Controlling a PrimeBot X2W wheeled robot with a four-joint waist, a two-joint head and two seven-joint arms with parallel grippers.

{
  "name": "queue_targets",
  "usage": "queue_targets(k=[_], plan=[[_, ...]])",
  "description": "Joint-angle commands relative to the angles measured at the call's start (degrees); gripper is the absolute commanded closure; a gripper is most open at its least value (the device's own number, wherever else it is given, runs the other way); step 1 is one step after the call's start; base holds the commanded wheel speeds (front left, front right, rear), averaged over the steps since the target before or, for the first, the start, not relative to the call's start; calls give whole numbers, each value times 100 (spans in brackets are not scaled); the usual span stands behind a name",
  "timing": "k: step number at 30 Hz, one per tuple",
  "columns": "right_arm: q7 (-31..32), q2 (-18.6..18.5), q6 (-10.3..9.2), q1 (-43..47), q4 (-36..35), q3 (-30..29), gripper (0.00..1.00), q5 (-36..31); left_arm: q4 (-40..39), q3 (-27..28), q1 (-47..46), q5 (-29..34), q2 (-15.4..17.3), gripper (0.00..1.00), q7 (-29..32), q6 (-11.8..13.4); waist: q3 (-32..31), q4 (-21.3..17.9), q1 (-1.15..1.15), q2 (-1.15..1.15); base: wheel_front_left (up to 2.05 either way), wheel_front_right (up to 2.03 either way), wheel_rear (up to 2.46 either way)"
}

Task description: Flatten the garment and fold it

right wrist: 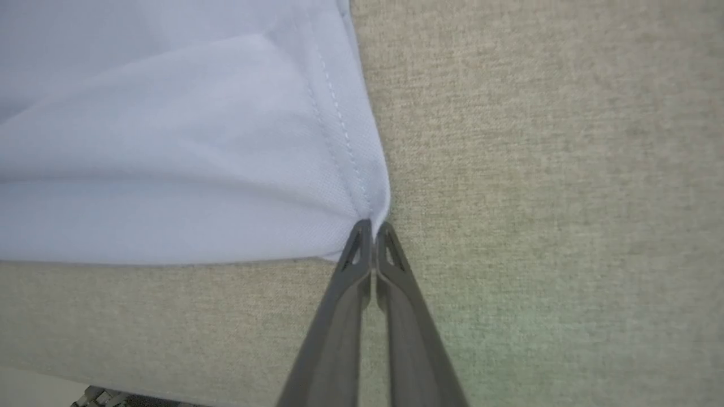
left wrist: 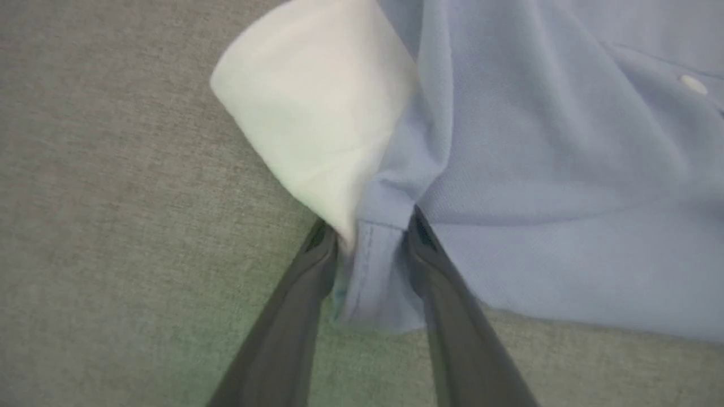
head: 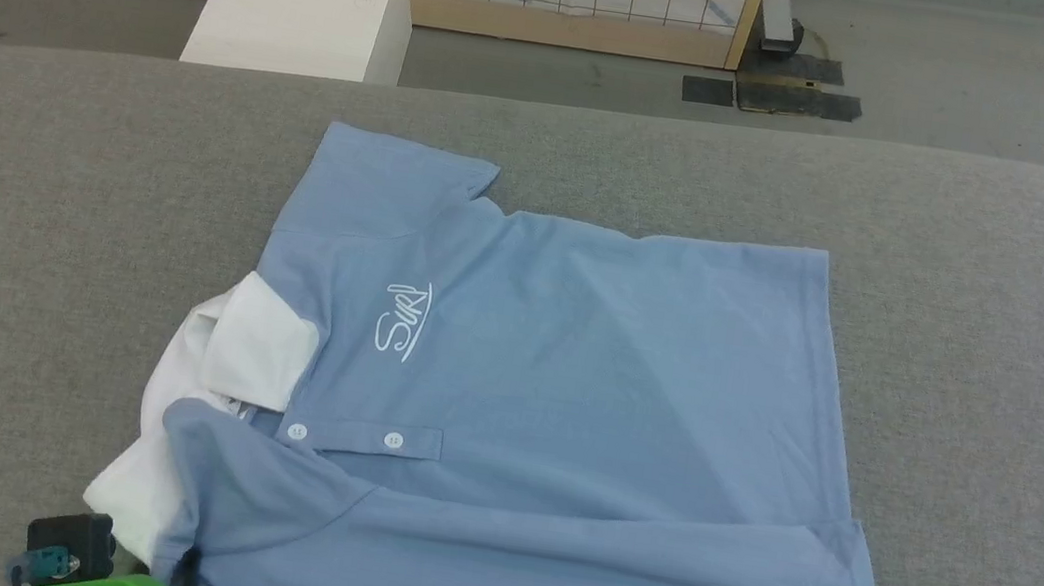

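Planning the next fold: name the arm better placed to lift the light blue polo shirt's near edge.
Right, probably. The right gripper is shut on the hem corner of the light blue polo shirt. The left gripper has its jaws apart around the sleeve cuff, so it must close first.

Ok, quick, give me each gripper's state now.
Left gripper: jaws parted, a fold of the garment lying between them.
Right gripper: jaws shut on the garment's corner.

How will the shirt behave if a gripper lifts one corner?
Probably floppy: the shirt folds and puckers at the right gripper's pinch. Probably light: the cloth looks thin. It would likely sag, not hold shape.
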Motion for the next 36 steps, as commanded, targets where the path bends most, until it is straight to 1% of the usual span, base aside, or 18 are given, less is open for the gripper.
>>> queue_targets(k=[1, 5, 8, 13, 17, 20, 24, 25, 26, 29, 30, 32, 36], plan=[[-99, -2, -10, -94, 100, 43, 0, 84, 94, -21, -109, 46, -22, 0, -83, -47, 1, 4, 0, 0, 0, 0, 0], [-510, -2, -10, -161, 109, 123, 0, 58, 203, -71, -421, 281, 88, 0, -416, -189, 28, 24, 0, 0, 0, 0, 0], [-977, -2, -10, -303, -34, 152, 0, -40, 221, -64, -800, 490, 300, 0, -649, -344, 87, -22, 0, 0, 0, 0, 0], [-1752, -2, -10, -579, -372, 302, 0, -127, 54, 1, -1484, 788, 657, 0, -881, -514, 296, -213, 0, 0, 0, 0, 0], [-2449, -2, -10, -813, -604, 475, 0, -181, -103, -15, -2281, 1009, 942, 0, -918, -769, 641, -363, 0, 0, 0, 0, 0], [-2884, -2, -10, -1039, -721, 662, 0, -254, -10, -76, -3076, 1121, 1096, 0, -810, -1035, 981, -522, 0, 0, 0, 0, 0], [-3342, -2, -10, -1357, -797, 840, 0, -307, 349, -152, -4092, 1084, 1172, 0, -506, -1411, 1437, -730, 0, 0, 0, 0, 0], [-3438, -2, -10, -1448, -816, 886, 0, -310, 482, -201, -4353, 1057, 1207, 0, -336, -1546, 1571, -795, 0, 0, 0, 0, 0], [-3500, -2, -10, -1518, -822, 917, 0, -315, 583, -200, -4548, 996, 1204, 0, -212, -1617, 1658, -841, 0, 0, 0, 0, 0], [-3630, -2, -10, -1763, -860, 1043, 0, -344, 886, -246, -5158, 921, 1335, 0, 348, -1810, 1978, -1045, 0, 0, 0, 0, 0], [-3657, -2, -10, -1830, -863, 1071, 0, -346, 960, -256, -5305, 889, 1360, 0, 513, -1844, 2051, -1096, 0, 0, 0, 0, 0], [-3709, -2, -10, -1965, -855, 1124, 0, -340, 1126, -245, -5570, 776, 1402, 0, 1007, -1835, 2214, -1210, 0, 0, 0, 0, 0], [-3752, -2, -10, -2140, -861, 1240, 0, -314, 1312, -187, -5982, 576, 1473, 0, 1909, -1691, 2467, -1413, 0, 0, 0, 0, 0]])
